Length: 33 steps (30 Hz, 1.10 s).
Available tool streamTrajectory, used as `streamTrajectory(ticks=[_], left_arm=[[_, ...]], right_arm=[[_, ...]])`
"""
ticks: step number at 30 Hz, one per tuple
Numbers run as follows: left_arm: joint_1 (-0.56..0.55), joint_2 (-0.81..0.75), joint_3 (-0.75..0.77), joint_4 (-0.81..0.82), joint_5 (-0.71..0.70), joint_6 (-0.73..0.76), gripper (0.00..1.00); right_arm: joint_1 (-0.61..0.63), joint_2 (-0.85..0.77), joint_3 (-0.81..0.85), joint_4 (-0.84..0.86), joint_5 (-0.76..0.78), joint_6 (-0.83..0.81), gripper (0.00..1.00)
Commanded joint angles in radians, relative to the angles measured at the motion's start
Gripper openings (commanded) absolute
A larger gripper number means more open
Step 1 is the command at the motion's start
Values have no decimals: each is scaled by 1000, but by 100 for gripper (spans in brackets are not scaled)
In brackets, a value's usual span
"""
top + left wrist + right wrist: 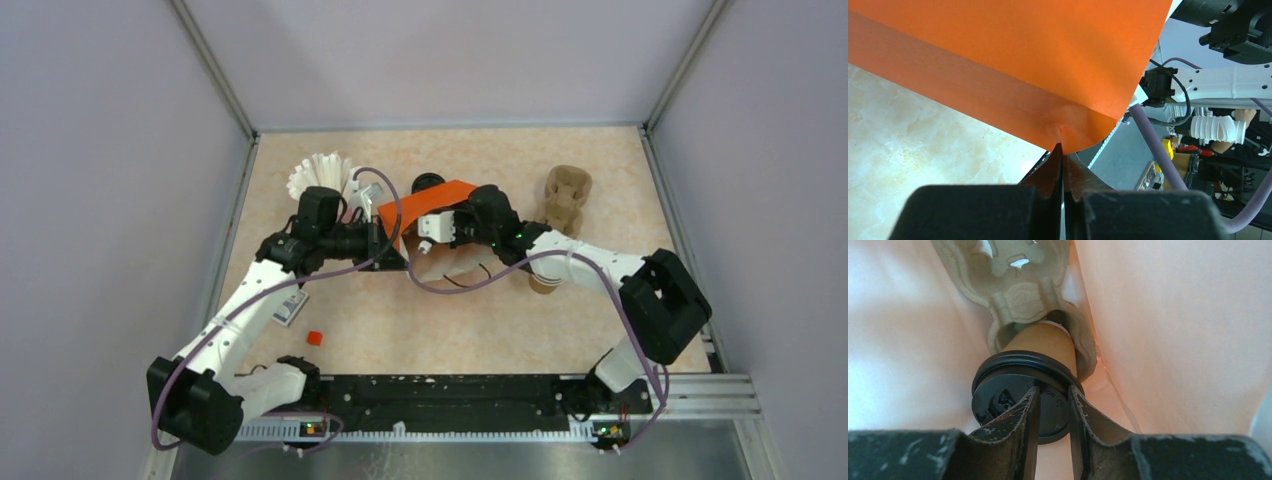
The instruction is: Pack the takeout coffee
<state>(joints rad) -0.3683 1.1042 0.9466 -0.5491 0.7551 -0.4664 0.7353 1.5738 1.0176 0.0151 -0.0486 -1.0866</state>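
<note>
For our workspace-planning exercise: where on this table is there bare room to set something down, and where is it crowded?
Bare table lies near the front, between the small red block and the right arm's base, and along the far edge behind the orange bag. Crowded: mid-table around the bag, flanked by white pleated paper and a pulp carrier.
</note>
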Motion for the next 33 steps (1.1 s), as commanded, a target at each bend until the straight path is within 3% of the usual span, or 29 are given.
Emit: streamTrajectory(ticks=[1,18,33], left_arm=[[-1,3,16,20,44,2,0],[-1,4,19,24,41,-1,0],[-1,16,90,15,-5,-38,0]], right_arm=[[-7,26,21,70,23,34,26],[-6,17,-34,147,53,55,26],[-7,-238,-35,-96,-25,110,26]])
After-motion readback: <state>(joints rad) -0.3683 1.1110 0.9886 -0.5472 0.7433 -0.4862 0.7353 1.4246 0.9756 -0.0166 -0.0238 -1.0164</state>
